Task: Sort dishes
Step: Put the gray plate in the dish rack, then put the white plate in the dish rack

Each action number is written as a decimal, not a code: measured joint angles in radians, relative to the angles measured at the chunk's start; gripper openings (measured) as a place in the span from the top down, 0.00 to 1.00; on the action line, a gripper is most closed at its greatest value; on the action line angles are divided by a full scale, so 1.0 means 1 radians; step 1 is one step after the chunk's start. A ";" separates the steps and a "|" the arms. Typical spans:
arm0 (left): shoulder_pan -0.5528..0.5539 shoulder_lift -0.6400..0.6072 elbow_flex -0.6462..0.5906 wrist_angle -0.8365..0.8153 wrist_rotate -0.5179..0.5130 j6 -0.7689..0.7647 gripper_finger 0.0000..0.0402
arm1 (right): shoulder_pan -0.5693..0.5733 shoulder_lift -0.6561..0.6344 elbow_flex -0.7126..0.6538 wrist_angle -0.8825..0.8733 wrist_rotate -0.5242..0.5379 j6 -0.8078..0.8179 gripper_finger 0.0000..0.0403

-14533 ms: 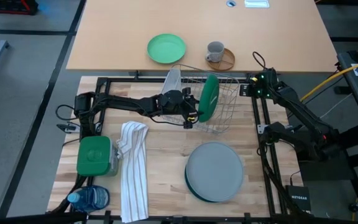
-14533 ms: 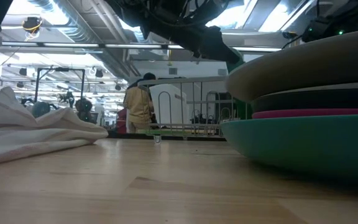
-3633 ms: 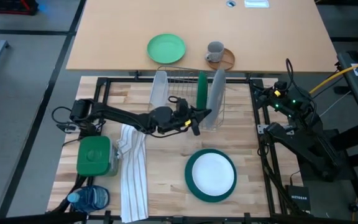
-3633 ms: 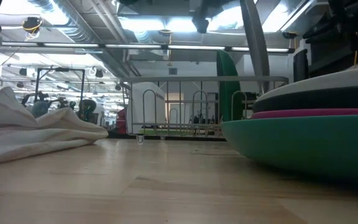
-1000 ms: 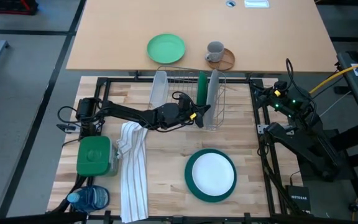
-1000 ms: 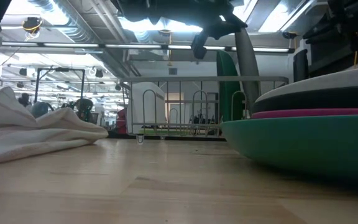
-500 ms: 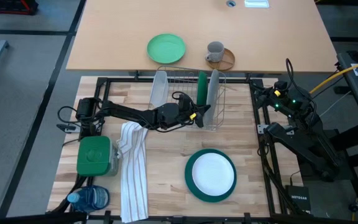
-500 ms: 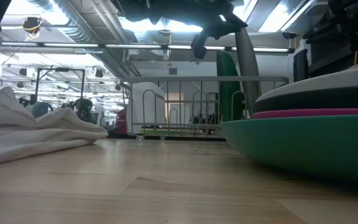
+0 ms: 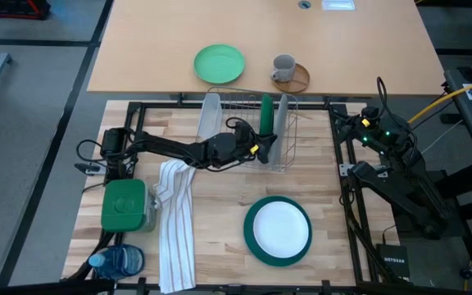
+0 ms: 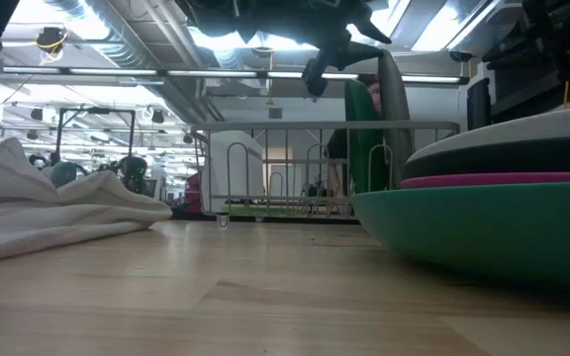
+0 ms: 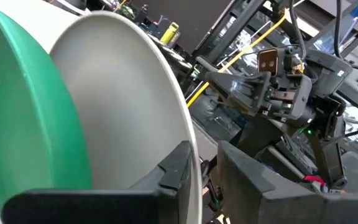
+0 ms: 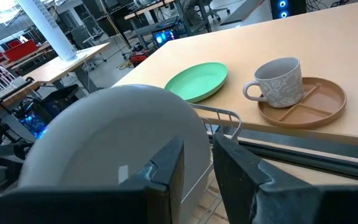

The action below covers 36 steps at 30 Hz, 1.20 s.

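Note:
A wire rack (image 9: 248, 135) at the table's far middle holds two dishes on edge: a dark green plate (image 9: 265, 117) and, to its right, a light grey plate (image 9: 283, 120). My left gripper (image 9: 262, 151) reaches level to the grey plate's near rim, open, with one finger on each side of that rim (image 11: 194, 163). A stack of plates (image 9: 278, 230) lies flat at the near right: light grey on top, then charcoal, pink and teal (image 10: 483, 222). My right gripper (image 12: 197, 163) waits open at the rack's far right corner, holding nothing. My left gripper has the grey plate's near rim (image 11: 196, 149) between its parted fingers, coming level from the table's near left. A dark gap shows between the rim and one finger (image 11: 253, 180). Whether the other finger (image 11: 174, 167) touches the plate's face, I cannot tell. The plate stands in the rack.
A pale tub (image 9: 210, 117) stands at the rack's left end. A striped towel (image 9: 174, 221), a green-lidded box (image 9: 124, 205) and a blue bottle (image 9: 117, 262) lie near left. On the far table sit a mint plate (image 9: 219, 63) and a mug (image 9: 283, 68) on a brown tray (image 9: 297, 79).
The grey plate's top has tipped a little toward the table's right and the plate now stands more upright in the rack. My left arm has risen a little. A person has come into view behind the rack.

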 joint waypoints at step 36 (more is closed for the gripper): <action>-0.236 -0.002 0.000 -0.142 0.447 0.708 0.78 | 0.000 0.000 0.000 -0.282 -0.075 -0.025 0.78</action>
